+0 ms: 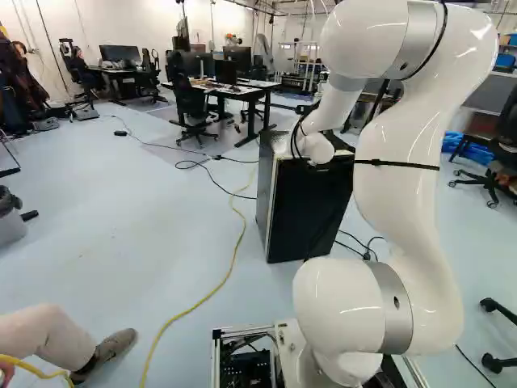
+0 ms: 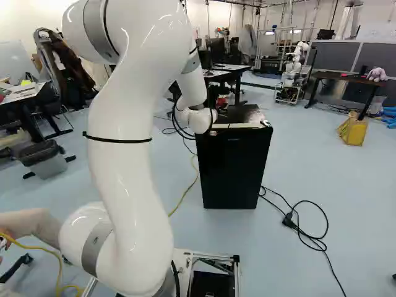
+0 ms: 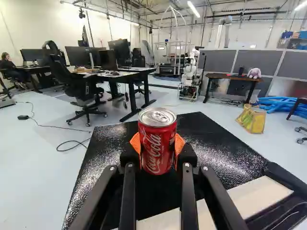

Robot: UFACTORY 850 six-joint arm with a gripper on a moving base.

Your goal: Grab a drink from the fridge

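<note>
In the wrist view the gripper (image 3: 158, 146) is shut on a red drink can (image 3: 157, 139), one orange pad against each side. The can is upright, with its silver lid on the far side from the black fingers. Behind it lies the dark, glossy top of the fridge (image 3: 216, 143); whether the can touches that top, I cannot tell. The black fridge (image 2: 232, 170) stands ahead of the arm, its front looking closed. Both base views hide the gripper and can behind the white wrist, which is at the fridge's top.
A yellow cable (image 1: 234, 250) runs along the floor left of the fridge, and a black cable (image 2: 303, 232) lies to its right. A person's leg (image 1: 48, 339) is close by the base at the left. Desks (image 3: 124, 72) and chairs stand beyond, with another robot (image 3: 191, 72) farther back.
</note>
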